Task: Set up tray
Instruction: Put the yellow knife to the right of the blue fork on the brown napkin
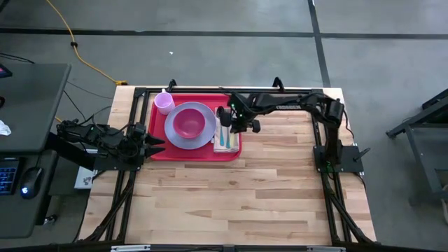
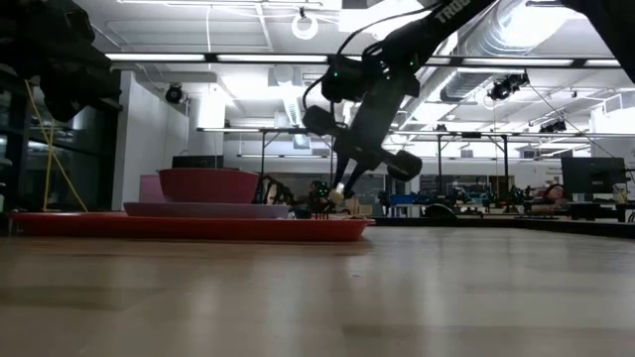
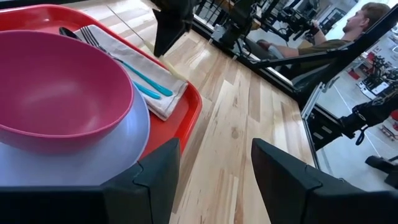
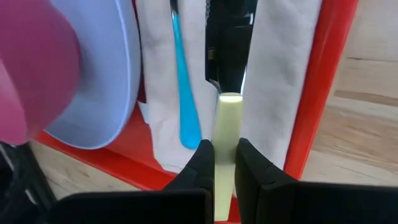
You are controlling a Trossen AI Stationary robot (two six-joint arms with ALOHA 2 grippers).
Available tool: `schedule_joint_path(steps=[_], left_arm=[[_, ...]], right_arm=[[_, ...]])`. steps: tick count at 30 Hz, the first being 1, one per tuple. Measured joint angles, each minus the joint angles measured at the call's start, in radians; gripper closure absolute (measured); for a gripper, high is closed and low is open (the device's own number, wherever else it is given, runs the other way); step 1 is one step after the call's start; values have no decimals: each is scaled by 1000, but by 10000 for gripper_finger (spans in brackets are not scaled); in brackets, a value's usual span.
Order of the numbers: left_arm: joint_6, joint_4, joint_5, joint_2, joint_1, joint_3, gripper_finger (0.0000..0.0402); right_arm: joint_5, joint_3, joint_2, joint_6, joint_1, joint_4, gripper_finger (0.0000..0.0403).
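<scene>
Sitting at the far side of the wooden table point(image 1: 245, 189), the red tray point(image 1: 157, 150) carries a lavender plate point(image 1: 190, 143) with a pink bowl point(image 1: 187, 123) on it, a pink cup point(image 1: 164, 103) at its far left corner, and a white napkin point(image 4: 277, 74) along its right edge. On the napkin lie two blue-handled utensils point(image 4: 184, 93), with a pale-handled knife point(image 4: 227, 124) above them. The right gripper point(image 4: 225, 163) is clamped on the knife's handle above the napkin. The left gripper point(image 3: 214, 165) waits just left of the tray, fingers spread, holding nothing.
</scene>
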State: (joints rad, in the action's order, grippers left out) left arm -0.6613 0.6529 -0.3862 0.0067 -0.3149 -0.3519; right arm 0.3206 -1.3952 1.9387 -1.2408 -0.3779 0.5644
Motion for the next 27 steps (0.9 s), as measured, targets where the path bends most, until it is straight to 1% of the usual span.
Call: schedule_joint_path(steps=[16, 24, 27], left_arm=[[-10, 0, 0, 0, 0, 0, 174], [-24, 0, 1, 0, 0, 0, 174], [-24, 0, 1, 0, 0, 0, 174]], right_arm=[[27, 0, 89, 59, -21, -25, 393], [6, 0, 92, 74, -34, -23, 393], [3, 0, 92, 74, -35, -22, 381]])
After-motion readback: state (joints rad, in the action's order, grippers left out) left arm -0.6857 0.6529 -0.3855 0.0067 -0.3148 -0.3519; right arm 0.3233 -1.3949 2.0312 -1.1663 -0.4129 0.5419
